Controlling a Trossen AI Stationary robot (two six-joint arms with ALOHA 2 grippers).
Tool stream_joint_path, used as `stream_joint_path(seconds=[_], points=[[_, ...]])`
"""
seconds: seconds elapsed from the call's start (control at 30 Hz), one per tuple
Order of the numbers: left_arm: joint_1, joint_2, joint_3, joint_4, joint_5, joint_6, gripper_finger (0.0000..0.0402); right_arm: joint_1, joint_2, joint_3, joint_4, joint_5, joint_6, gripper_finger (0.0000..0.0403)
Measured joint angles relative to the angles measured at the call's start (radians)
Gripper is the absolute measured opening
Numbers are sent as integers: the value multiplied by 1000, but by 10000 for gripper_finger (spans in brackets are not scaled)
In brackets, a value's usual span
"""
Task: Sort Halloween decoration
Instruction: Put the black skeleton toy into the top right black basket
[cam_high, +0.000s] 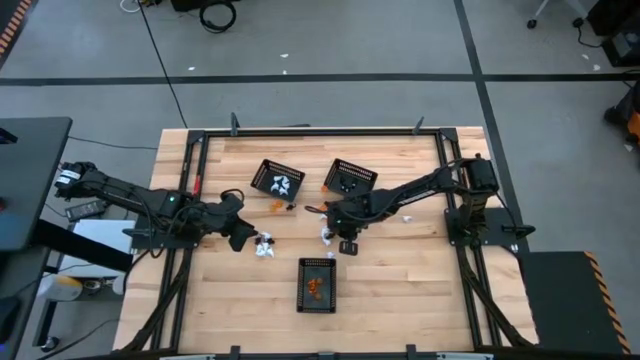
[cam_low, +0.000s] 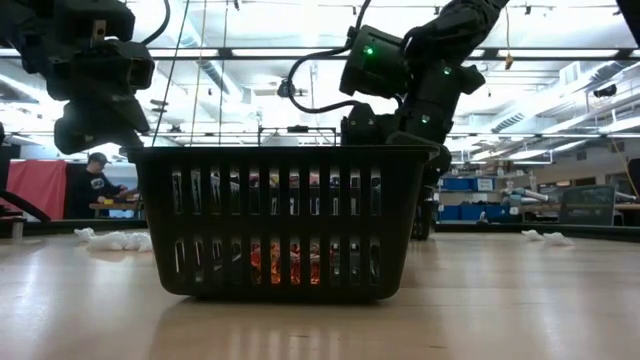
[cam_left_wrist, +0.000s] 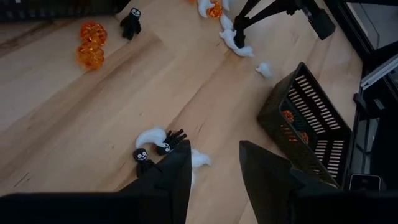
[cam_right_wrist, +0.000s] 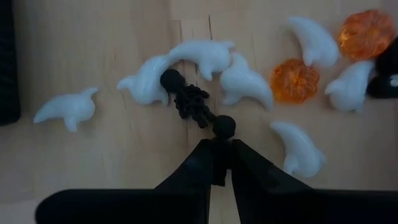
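The Halloween decoration lies in loose heaps on the wooden table. In the right wrist view, white ghost trinkets (cam_right_wrist: 245, 81), orange pumpkins (cam_right_wrist: 294, 79) and black skeleton trinkets (cam_right_wrist: 194, 102) lie together. My right gripper (cam_right_wrist: 219, 149), also seen in the high view (cam_high: 344, 244), points steeply down over this heap and is shut on the nearer black trinket. My left gripper (cam_left_wrist: 214, 165) hangs open above the table's left part (cam_high: 244, 236), over a white ghost (cam_left_wrist: 152, 135) and small black figures (cam_left_wrist: 171, 142), and touches none of them. My right gripper pinches the nearer black trinket just behind the round knob (cam_right_wrist: 224, 127), between its two fingertips. The fingers come from above and slant down, roughly in line with the trinket. Another black skeleton trinket lies flat on the table among the white ghosts.
Three black mesh baskets stand on the table: one at the back with white pieces (cam_high: 277, 178), one beside it with black pieces (cam_high: 351, 178), and one near the front with orange pieces (cam_high: 318, 285). More pumpkins (cam_left_wrist: 91, 55) and ghosts (cam_left_wrist: 235, 42) lie scattered between the arms.
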Motion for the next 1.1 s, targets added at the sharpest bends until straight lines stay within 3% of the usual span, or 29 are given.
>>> stream_joint_path(seconds=[0.67,0.9,1.1], points=[[0,0,0,5,-4,2,142,-42,-9,115,-104,-83,-17,50],[0,0,0,5,-5,5,142,-144,-82,129,-128,-75,-13,50],[0,0,0,5,-30,-1,142,-262,-161,130,-123,7,2,50]])
